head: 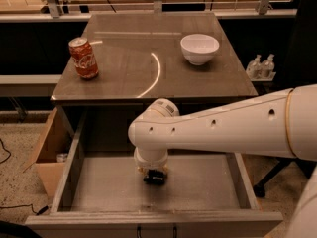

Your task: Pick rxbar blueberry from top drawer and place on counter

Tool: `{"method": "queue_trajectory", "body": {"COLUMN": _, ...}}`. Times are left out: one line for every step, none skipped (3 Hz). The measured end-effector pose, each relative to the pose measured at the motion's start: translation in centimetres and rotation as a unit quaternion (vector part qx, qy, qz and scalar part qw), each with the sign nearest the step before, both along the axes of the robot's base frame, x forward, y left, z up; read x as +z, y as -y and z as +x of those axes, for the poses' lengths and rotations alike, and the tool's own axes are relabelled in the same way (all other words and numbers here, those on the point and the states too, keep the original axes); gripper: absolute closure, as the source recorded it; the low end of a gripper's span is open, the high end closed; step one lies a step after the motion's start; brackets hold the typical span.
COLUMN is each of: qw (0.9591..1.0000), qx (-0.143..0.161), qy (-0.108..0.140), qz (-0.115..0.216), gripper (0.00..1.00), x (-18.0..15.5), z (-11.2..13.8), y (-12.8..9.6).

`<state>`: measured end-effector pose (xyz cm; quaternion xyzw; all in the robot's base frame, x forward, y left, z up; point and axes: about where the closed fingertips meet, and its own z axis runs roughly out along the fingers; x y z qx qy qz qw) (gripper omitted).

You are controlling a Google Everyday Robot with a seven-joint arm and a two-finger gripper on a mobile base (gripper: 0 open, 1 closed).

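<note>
The top drawer (74, 157) stands pulled open below the counter (124, 78). My white arm reaches in from the right, and my gripper (154, 176) points down onto the drawer floor near its middle. It is mostly hidden under the wrist. A small dark shape shows at its tip. I cannot tell whether that is the rxbar blueberry or part of the gripper. No bar shows elsewhere in the drawer or on the counter.
A red soda can (83, 58) stands at the counter's left and a white bowl (199, 48) at its back right. A cardboard box (47, 152) sits on the floor left of the drawer. Bottles (261, 66) stand to the right of the counter.
</note>
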<state>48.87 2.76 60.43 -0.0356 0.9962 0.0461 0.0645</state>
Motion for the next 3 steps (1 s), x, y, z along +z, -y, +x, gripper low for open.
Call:
{"method": "queue_trajectory", "body": {"qw": 1.0000, "qx": 0.000, "qy": 0.000, "qz": 0.000, "gripper": 1.00, "x": 0.13, "z": 0.00, "y": 0.00}}
{"method": "queue_trajectory", "body": {"qw": 1.0000, "qx": 0.001, "qy": 0.000, "qz": 0.002, "gripper": 1.00, "x": 0.16, "z": 0.01, "y": 0.02}}
{"method": "queue_trajectory", "body": {"qw": 0.9991, "qx": 0.019, "qy": 0.004, "qz": 0.037, "gripper": 1.00, "x": 0.59, "z": 0.20, "y": 0.28}}
